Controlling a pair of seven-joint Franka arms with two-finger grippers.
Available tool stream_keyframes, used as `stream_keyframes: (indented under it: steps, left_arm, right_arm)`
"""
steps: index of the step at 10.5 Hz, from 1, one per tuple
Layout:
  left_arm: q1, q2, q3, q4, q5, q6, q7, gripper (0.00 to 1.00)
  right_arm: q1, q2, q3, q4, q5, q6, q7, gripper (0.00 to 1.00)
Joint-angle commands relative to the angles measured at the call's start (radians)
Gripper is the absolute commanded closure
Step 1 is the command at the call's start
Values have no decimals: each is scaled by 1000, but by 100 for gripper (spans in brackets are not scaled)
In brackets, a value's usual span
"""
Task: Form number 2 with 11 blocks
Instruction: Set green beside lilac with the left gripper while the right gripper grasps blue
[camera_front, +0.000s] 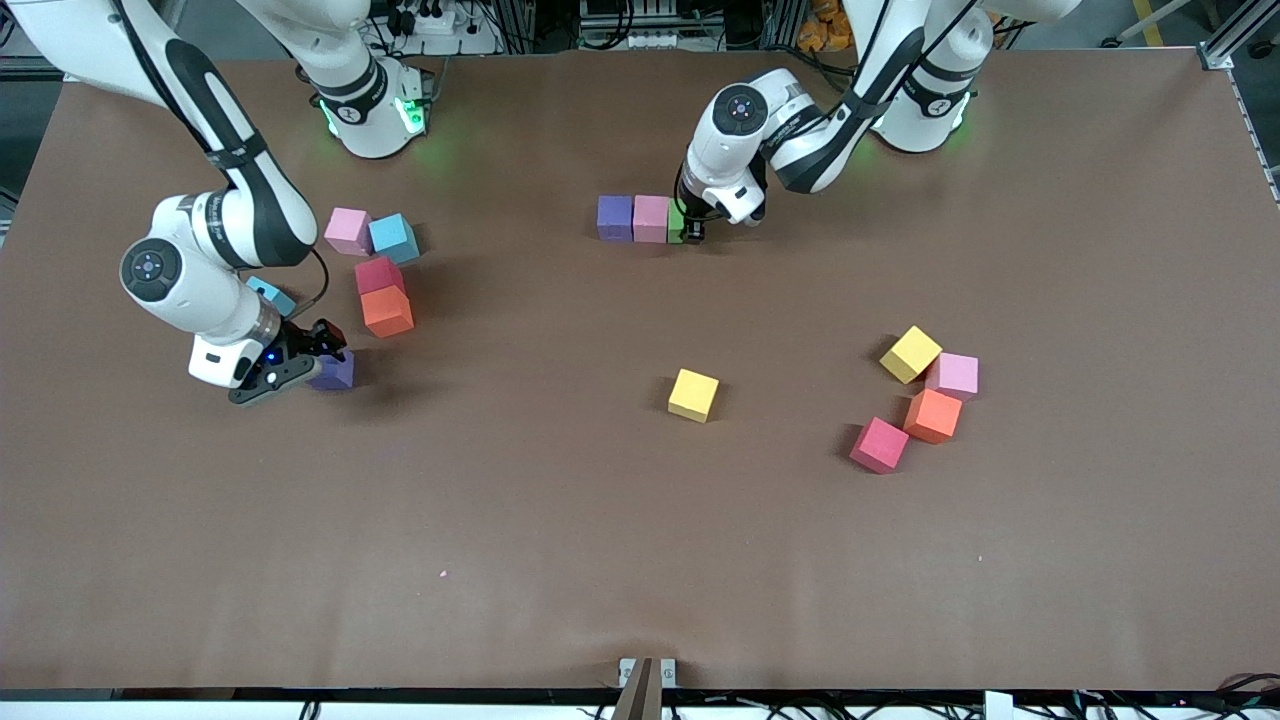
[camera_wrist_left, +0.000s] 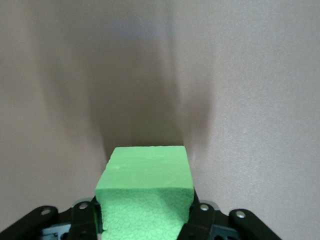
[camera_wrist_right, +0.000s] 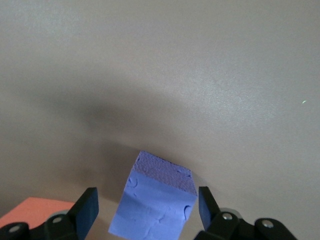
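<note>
purple block (camera_wrist_right: 152, 205) sits below right pincer (camera_wrist_right: 145, 207) fingers (untouched).

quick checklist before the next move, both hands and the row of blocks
1. Left hand shut on the green block: ok.
2. Green block beside the pink block and purple block, forming one row: ok; whether green touches pink, cannot tell.
3. Green block resting on the table: ok.
4. Right hand straddling the loose purple block: not yet, the fingers are above it.
5. Right hand gripping that block: not ok, gaps show beside both fingers.
6. Loose purple block square to the fingers: not ok, it sits skewed.
</note>
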Motion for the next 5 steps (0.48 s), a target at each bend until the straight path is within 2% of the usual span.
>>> stream_keyframes:
  steps: [1,3,5]
  left_arm:
    - [2,6,6,0,-9,13,-4,1]
    - [3,-6,6,3,-8,10,-3,0]
    - [0,-26,6,0,-3,6,-1,0]
  right_arm:
    - [-4,20,4,18,8,-8,25,7]
    - [-6,14,-5,16,10,-8,70,2]
    - [58,6,-57,13,8,-14,211,0]
